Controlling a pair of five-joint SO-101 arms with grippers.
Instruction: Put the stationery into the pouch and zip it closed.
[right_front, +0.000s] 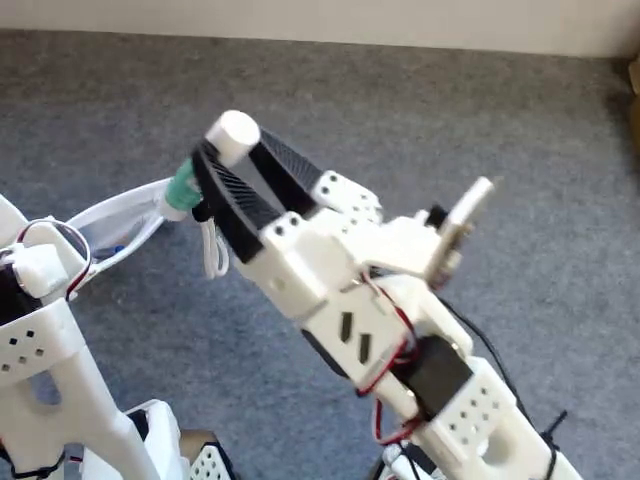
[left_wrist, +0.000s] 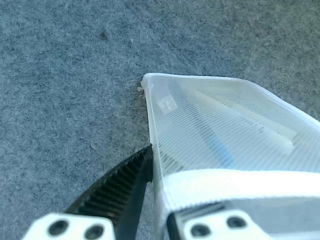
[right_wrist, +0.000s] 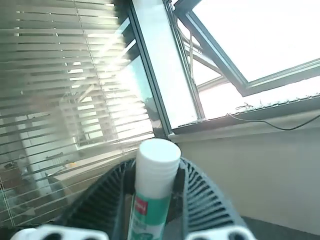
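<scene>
My right gripper (right_front: 235, 150) is shut on a glue stick (right_front: 200, 170) with a white cap and a green body. The stick is tilted, and its green end meets the end of the pouch (right_front: 125, 215). In the right wrist view the glue stick (right_wrist: 155, 180) stands between the black fingers (right_wrist: 200, 195) of my right gripper (right_wrist: 156, 170). The pouch (left_wrist: 225, 135) is translucent white mesh with a blue pen (left_wrist: 217, 150) and a pale stick inside. My left gripper (left_wrist: 157, 165) is shut on the pouch's edge, with its black finger (left_wrist: 120, 190) outside the mesh.
Grey carpet (right_front: 450, 110) covers the whole work surface. A white cord loop (right_front: 212, 255) hangs beside the right gripper. The left arm (right_front: 45, 330) fills the lower left corner, and the right arm's body (right_front: 400, 330) crosses the middle toward the lower right.
</scene>
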